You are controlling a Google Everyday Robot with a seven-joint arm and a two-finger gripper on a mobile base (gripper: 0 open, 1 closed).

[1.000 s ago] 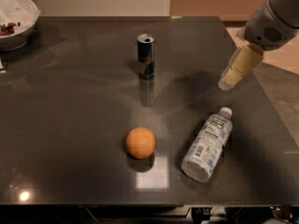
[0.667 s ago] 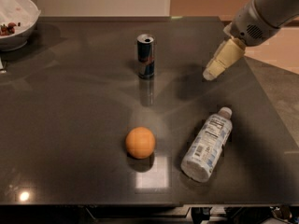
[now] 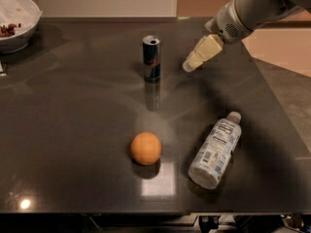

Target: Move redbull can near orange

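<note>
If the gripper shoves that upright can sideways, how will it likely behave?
The can is tall and slim on a small base, so a push near its top would probably tip it. On its side it would likely roll on the glossy table. The gripper hovers beside it, not touching.

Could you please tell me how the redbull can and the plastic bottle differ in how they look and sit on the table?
The redbull can stands upright toward the back; the plastic bottle lies on its side, front right. The can is dark blue and silver; the bottle is clear with a white label. The gripper hovers just right of the can, farther from the bottle. Both rest on the dark table.
</note>
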